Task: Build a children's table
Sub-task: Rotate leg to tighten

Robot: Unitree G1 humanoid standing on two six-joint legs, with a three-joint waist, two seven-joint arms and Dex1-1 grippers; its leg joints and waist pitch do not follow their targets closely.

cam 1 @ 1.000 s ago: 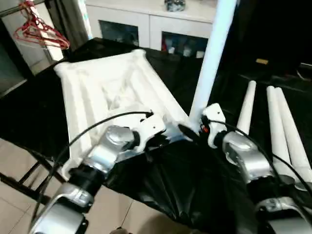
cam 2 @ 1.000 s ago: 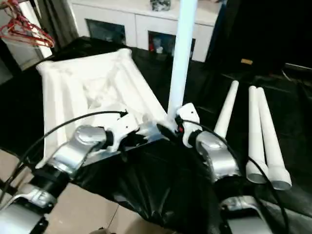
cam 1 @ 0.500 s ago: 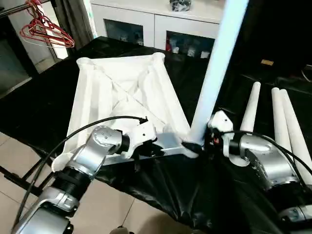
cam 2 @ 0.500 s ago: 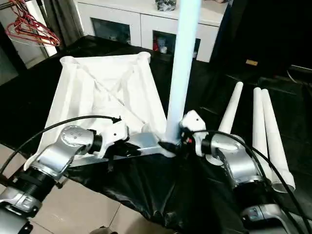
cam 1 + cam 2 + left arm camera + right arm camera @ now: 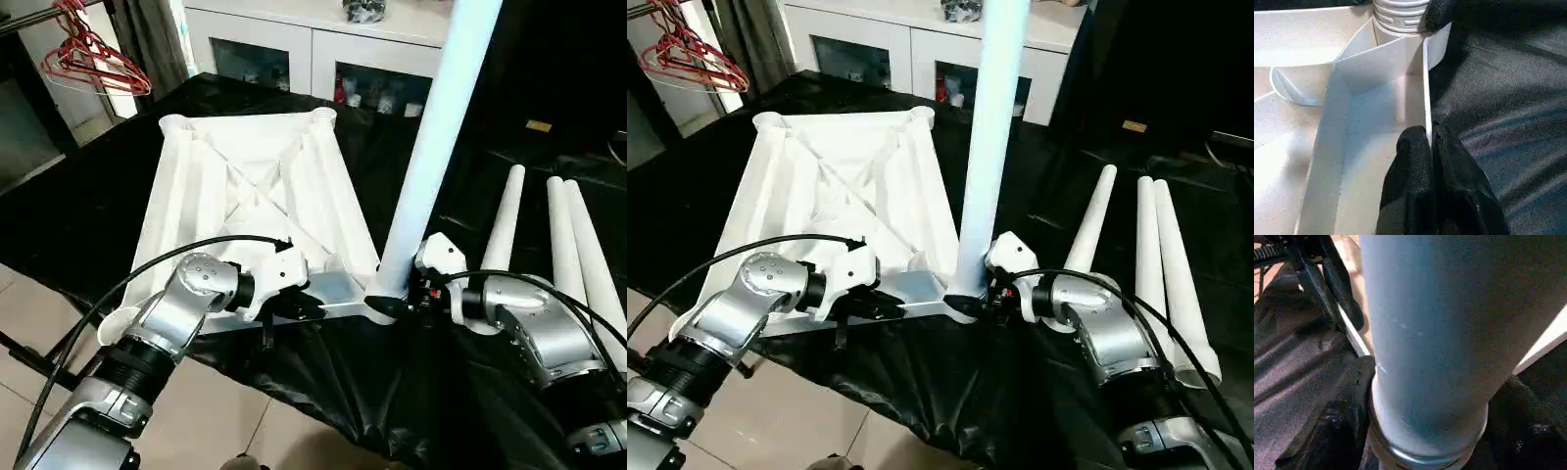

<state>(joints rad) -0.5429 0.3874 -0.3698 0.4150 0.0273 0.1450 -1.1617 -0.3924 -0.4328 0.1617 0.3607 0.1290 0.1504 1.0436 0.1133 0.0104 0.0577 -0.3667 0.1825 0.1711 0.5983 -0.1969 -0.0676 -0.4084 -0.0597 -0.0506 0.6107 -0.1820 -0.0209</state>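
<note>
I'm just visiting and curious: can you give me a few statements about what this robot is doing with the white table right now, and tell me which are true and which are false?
1. The tabletop lies underside up on the black cloth. True.
2. All four legs are fitted. False: one upright leg stands in a corner socket; three loose legs lie on the cloth.
3. The left gripper pinches the tabletop's rim. True.
4. The right gripper holds a loose leg. False: its fingers flank the upright leg's base.
</note>
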